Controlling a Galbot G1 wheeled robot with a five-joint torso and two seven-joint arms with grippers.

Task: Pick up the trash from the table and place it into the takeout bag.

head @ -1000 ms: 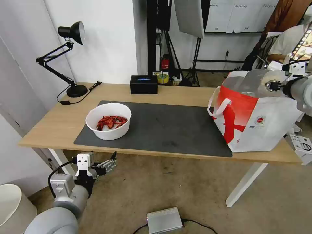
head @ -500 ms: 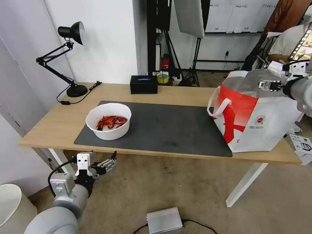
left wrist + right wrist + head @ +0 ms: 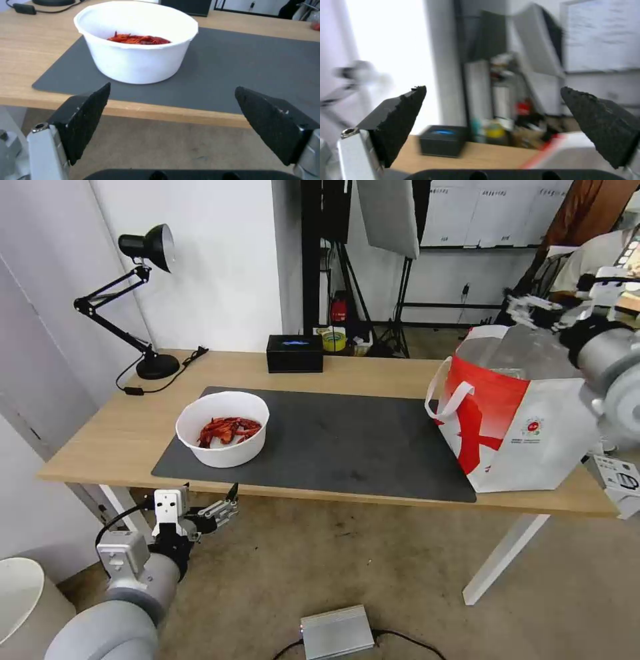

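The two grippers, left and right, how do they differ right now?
The left gripper sits low, just above table height by the front edge, aimed at the white bowl of red shells; the right gripper is raised high above the takeout bag's open top. The left wrist view faces the bowl on the dark mat; the right wrist view faces the room and the black box. Both are open and empty.

table (image 3: 373, 373) | mat (image 3: 347, 437): bowl (image 3: 223, 437) | wood: takeout bag (image 3: 533, 433), tissue box (image 3: 295, 353), lamp (image 3: 133, 300)
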